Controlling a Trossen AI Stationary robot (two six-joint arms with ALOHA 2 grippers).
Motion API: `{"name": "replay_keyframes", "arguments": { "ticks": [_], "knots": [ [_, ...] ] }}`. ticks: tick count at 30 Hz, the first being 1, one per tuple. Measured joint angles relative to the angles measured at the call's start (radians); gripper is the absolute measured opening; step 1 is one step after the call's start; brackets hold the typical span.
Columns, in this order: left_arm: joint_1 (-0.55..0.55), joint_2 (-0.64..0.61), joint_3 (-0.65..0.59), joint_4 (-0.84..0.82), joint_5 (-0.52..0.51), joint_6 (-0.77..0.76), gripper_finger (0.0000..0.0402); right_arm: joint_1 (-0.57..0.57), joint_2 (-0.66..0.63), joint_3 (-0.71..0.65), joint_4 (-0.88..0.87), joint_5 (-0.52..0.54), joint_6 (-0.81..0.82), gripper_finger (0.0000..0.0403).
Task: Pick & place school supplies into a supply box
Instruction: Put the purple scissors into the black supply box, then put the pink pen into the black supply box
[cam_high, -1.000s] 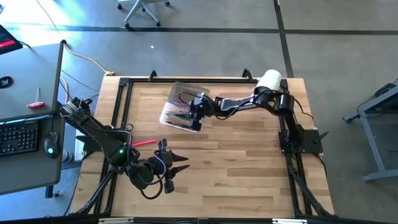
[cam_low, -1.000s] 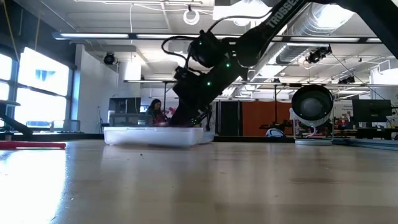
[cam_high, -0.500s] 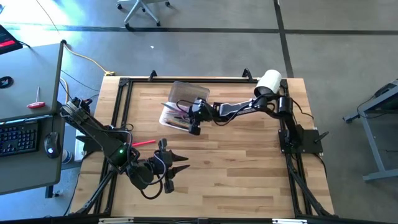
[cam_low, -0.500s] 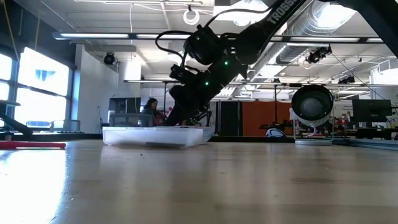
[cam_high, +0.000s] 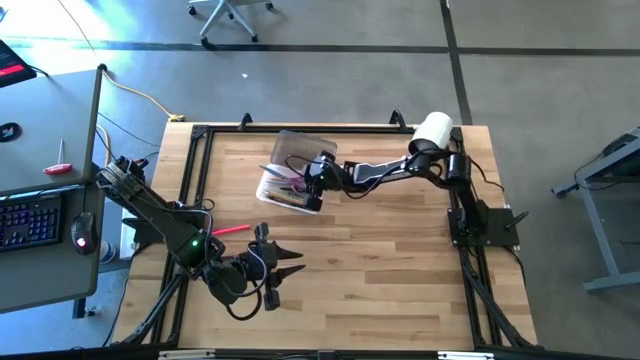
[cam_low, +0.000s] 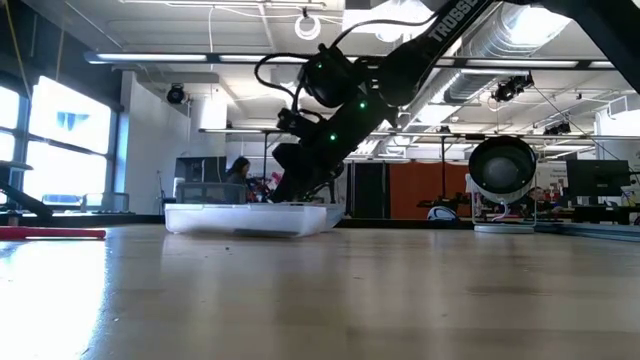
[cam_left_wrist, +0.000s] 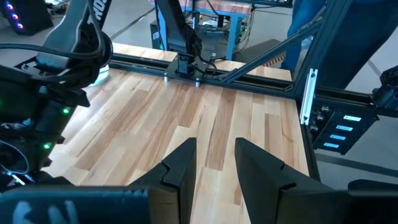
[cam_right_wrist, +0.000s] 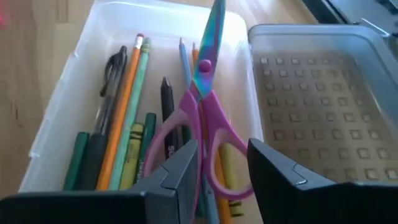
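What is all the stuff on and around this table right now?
Box: one, clear plastic, far left part of the table, lid open beside it.
Scissors: one pair, pink-purple handles, lying in the box on top of the pens.
Pens and pencils: several, green, orange, black, yellow, blue, in the box.
Red pen: one, on the table near the left arm.
White roll: one, far right corner of the table.
Desk with keyboard: beside the table, left of it.
Left gripper: open, near the table's front, holding nothing.
Right gripper: open, just above the box and scissors.
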Motion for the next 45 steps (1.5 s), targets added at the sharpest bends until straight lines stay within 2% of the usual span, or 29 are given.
{"name": "replay_keyframes", "arguments": {
  "ticks": [6, 15, 19, 26, 31, 37, 41, 45],
  "knots": [
    [0.0, 0.0, 0.0, 0.0, 0.0, 0.0, 0.0145, -0.031, 0.003, 0.0, 0.016, -0.064, -0.027, 0.0119],
    [0.0, 0.0, 0.0, 0.0, -0.001, 0.001, 0.0145, -0.037, 0.02, 0.0, -0.008, -0.05, -0.056, 0.0119],
    [0.0, 0.0, 0.0, 0.0, -0.001, 0.001, 0.0145, -0.037, 0.02, 0.0, 0.004, -0.09, -0.041, 0.0119],
    [0.0, 0.0, 0.0, 0.0, -0.001, 0.001, 0.0145, -0.037, 0.019, 0.003, -0.113, -0.154, -0.023, 0.0119],
    [0.0, 0.0, 0.0, 0.0, -0.001, 0.001, 0.0145, -0.036, 0.016, 0.003, -0.194, -0.111, -0.015, 0.0119],
    [0.0, 0.0, 0.0, 0.0, 0.0, 0.001, 0.0145, -0.024, 0.015, 0.019, -0.208, -0.109, -0.018, 0.0119],
    [0.0, 0.0, 0.0, 0.0, 0.0, 0.001, 0.0145, -0.001, 0.019, 0.092, -0.313, -0.109, -0.027, 0.0119],
    [0.0, 0.0, 0.0, 0.0, 0.0, 0.001, 0.0145, 0.025, 0.018, 0.201, -0.568, -0.108, -0.032, 0.0119]
  ]
}}
